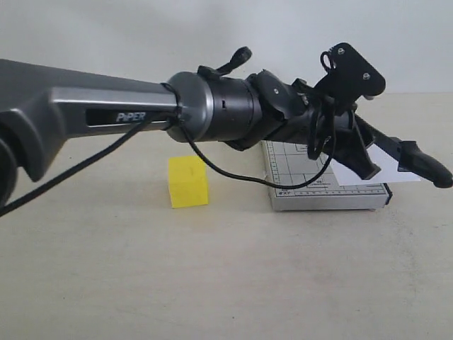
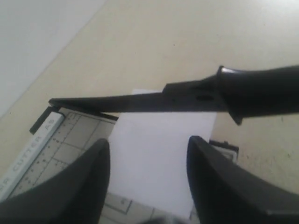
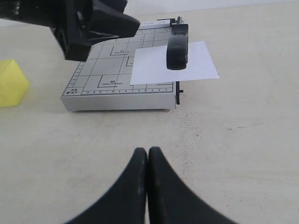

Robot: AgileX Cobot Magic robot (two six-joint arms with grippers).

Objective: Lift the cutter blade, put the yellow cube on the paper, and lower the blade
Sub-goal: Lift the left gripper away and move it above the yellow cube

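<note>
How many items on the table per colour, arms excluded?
Yellow: 1, the yellow cube
White: 1, the paper
Grey: 1, the cutter board
Black: 1, the cutter blade
Total: 4

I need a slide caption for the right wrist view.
Shut right gripper faces grey gridded cutter board: white paper sheet under raised black blade, yellow cube beside it.
</note>
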